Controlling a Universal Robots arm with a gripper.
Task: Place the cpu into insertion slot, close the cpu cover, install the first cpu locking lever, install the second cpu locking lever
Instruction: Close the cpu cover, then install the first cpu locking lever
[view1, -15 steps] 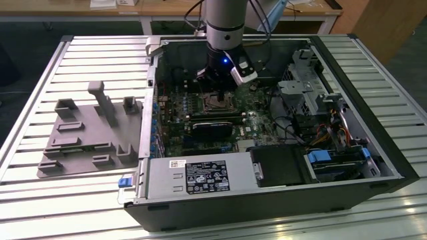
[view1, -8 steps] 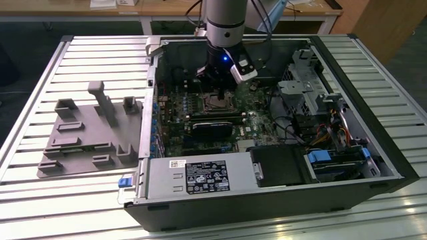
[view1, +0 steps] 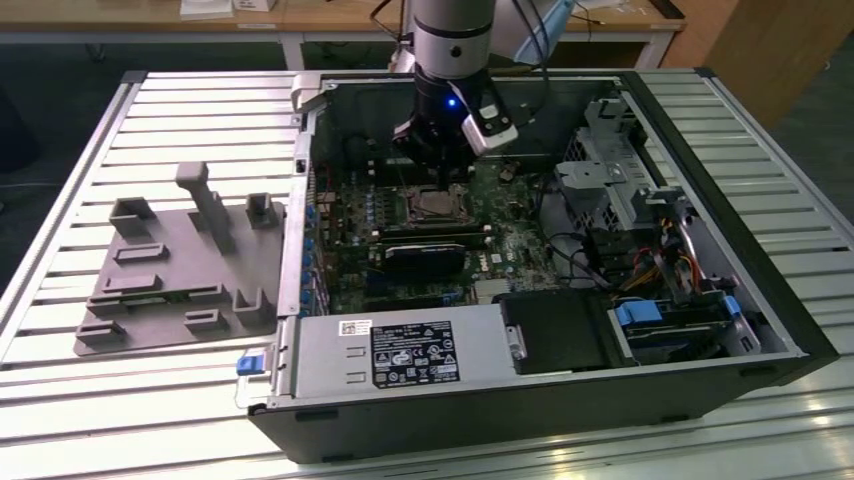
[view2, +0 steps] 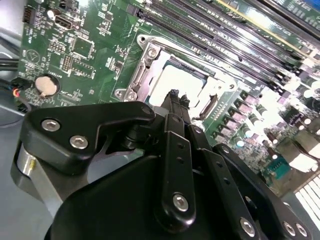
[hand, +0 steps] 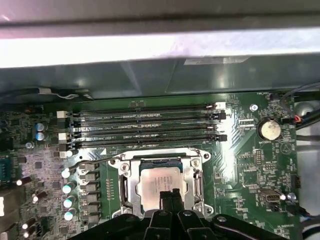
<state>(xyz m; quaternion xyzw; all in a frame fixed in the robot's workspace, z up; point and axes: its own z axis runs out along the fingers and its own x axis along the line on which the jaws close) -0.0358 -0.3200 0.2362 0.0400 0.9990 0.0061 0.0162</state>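
Squarely in the insertion slot (hand: 118, 161) lay the cpu (hand: 159, 179), with the cover (hand: 196, 180) flat around it, so that little of the slot itself could be seen. The gripper (hand: 170, 194) hung just above the cpu with its fingers drawn narrow and nothing between them. Its tips hid the chip's near edge in both wrist views, and whether they touched the metal could not be told. One thin lever wire (hand: 92, 161) ran beside the cover, though its latch was too small to judge. Counted outward, there were one cpu, one cover, four memory slots (hand: 145, 125) and one coin cell (hand: 270, 130). In the exterior view the arm blocked the case's rear wall, one black card (view1: 427, 250) sat near the cpu, and one grey tray (view1: 174, 270) lay outside the case (view1: 534, 420) at that view's left.
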